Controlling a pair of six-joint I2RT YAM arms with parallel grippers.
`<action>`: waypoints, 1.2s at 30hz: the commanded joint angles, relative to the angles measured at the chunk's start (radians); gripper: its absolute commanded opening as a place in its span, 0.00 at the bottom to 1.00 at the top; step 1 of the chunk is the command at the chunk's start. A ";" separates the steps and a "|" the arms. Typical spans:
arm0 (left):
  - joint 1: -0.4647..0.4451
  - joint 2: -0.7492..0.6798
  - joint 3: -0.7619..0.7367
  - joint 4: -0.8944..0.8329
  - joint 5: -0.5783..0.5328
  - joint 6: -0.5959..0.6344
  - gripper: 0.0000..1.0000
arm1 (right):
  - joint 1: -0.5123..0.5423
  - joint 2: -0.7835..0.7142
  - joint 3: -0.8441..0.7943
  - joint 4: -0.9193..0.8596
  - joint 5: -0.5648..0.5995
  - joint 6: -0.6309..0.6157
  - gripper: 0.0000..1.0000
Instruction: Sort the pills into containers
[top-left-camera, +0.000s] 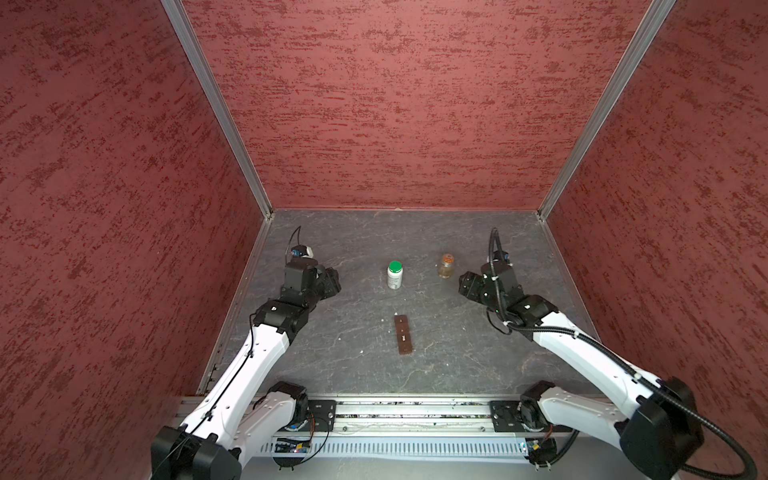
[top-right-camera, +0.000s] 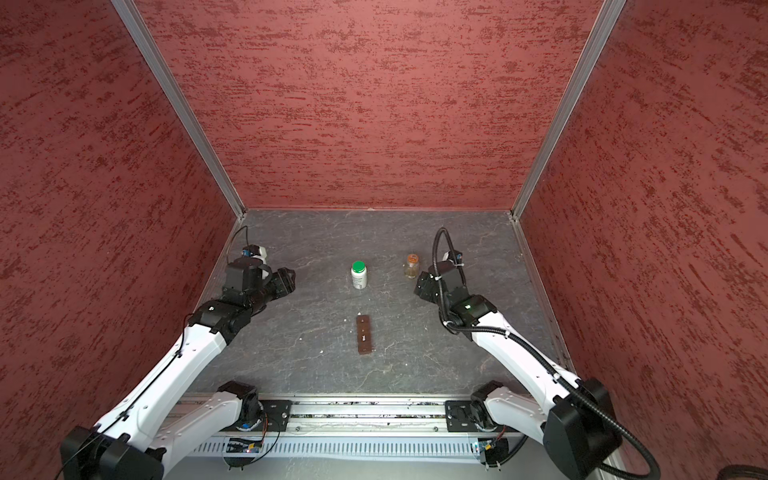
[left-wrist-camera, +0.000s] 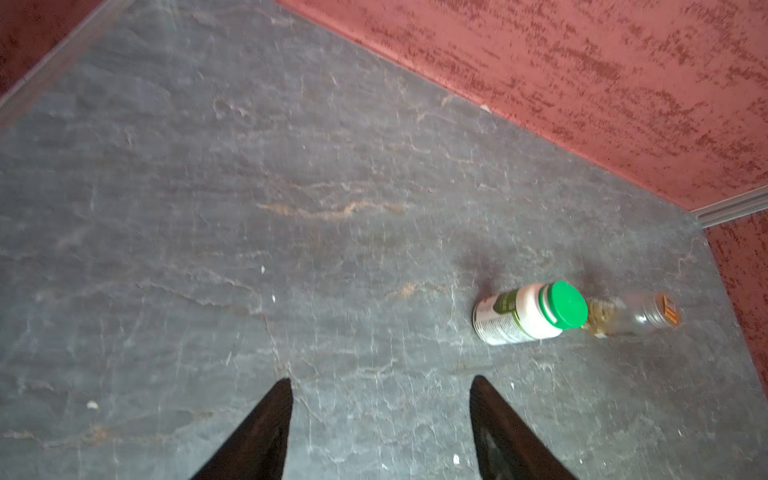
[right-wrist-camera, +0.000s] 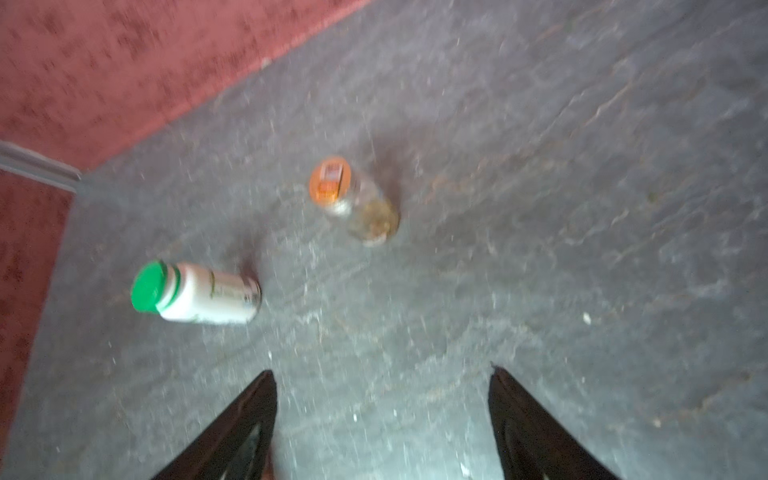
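A white bottle with a green cap (top-left-camera: 395, 275) (top-right-camera: 359, 275) and a clear bottle with an orange cap (top-left-camera: 446, 266) (top-right-camera: 411, 266) stand upright mid-table. Nearer the front lies a flat brown strip (top-left-camera: 404, 334) (top-right-camera: 364, 335). Small white bits that may be pills (top-left-camera: 360, 351) (top-right-camera: 345, 320) lie around it. My left gripper (top-left-camera: 333, 283) (left-wrist-camera: 380, 380) hovers open left of the white bottle (left-wrist-camera: 528, 313). My right gripper (top-left-camera: 463, 286) (right-wrist-camera: 382, 372) is open just right of the clear bottle (right-wrist-camera: 357, 199). Neither holds anything.
Red textured walls (top-left-camera: 395, 104) close the slate table (top-left-camera: 457, 353) on three sides, with metal rails at the corners. The arms' mounting rail (top-left-camera: 407, 411) runs along the front edge. More white specks (left-wrist-camera: 92, 404) dot the slate.
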 joint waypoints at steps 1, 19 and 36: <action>-0.071 -0.062 -0.044 -0.129 -0.010 -0.093 0.69 | 0.138 0.034 0.057 -0.168 0.061 0.103 0.81; -0.174 -0.102 -0.184 -0.176 0.146 -0.252 0.70 | 0.620 0.382 0.186 -0.111 0.016 0.267 0.84; -0.171 -0.065 -0.170 -0.149 0.167 -0.242 0.72 | 0.629 0.592 0.280 -0.111 -0.008 0.235 0.83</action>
